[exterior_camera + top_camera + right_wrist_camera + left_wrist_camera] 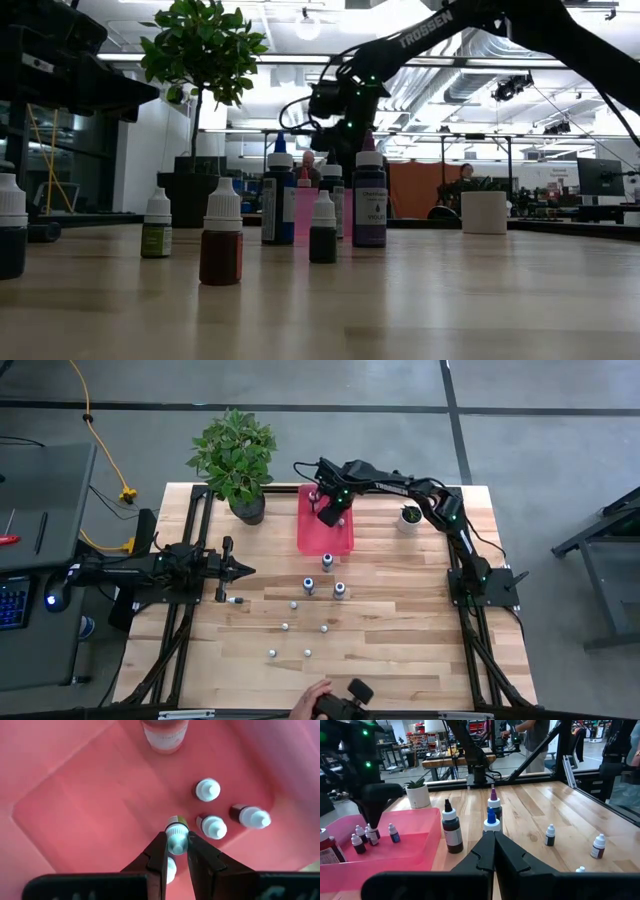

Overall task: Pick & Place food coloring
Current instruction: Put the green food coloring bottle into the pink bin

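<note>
The food coloring is a set of tiny white-capped bottles. Several stand on the table (308, 587), with three taller ones (451, 827) among them. A few more stand in the pink tray (312, 535), and one lies on its side (252, 816). My right gripper (176, 851) is over the tray, pointing down, shut on one small greenish bottle (176, 831). My left gripper (238, 570) waits shut, well above the table's left side, its fingers (485, 851) pointing at the standing bottles. My right gripper pinches the small bottle by its white cap (176, 841) between the two fingertips, coming from above and pointing down. The bottle stays upright below the fingers (372, 822) inside the tray. I cannot tell whether its base touches the tray floor.
A large potted plant (236, 455) stands left of the tray at the far edge. A small white pot with a green plant (409, 518) stands to the tray's right. A person's hand (312, 700) holds a controller at the near edge. Bare wood lies right of the bottles.
</note>
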